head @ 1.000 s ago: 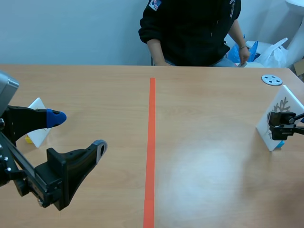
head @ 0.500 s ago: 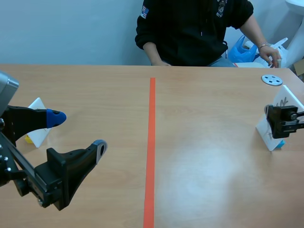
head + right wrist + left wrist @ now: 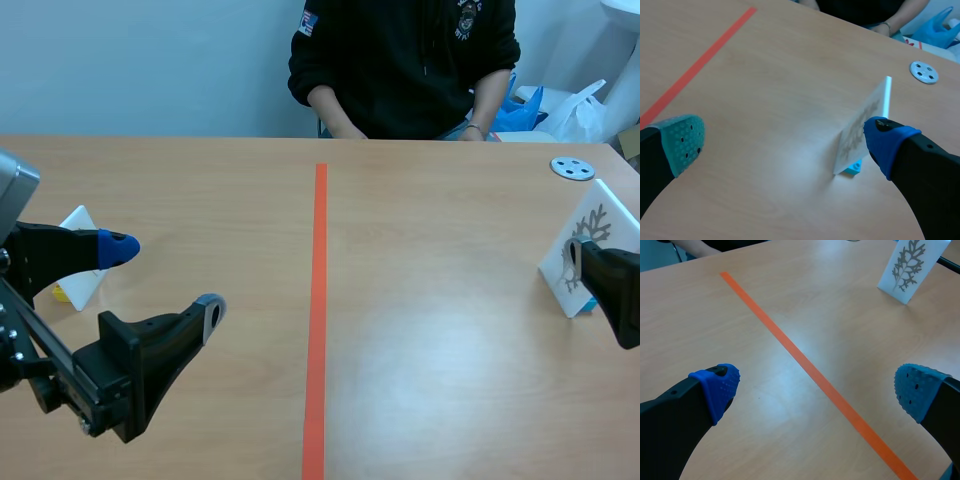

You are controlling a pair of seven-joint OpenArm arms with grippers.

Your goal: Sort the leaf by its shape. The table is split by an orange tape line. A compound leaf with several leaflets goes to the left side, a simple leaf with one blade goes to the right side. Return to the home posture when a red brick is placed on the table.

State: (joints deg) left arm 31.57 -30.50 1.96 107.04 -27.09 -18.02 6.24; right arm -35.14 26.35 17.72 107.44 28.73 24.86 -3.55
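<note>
Wooden table (image 3: 420, 350) w/ an orange tape line (image 3: 318, 300) down the middle. Well right of the line, a white leaf card (image 3: 598, 222) w/ a branching print stood upright on a small blue base. The right gripper (image 3: 785, 140) was spread wide, one pad (image 3: 885, 137) just beside the card, poss. touching it. Left of the line, the left gripper (image 3: 815, 390) hung wide open, holding nothing, near a second white card (image 3: 82, 262).
</note>
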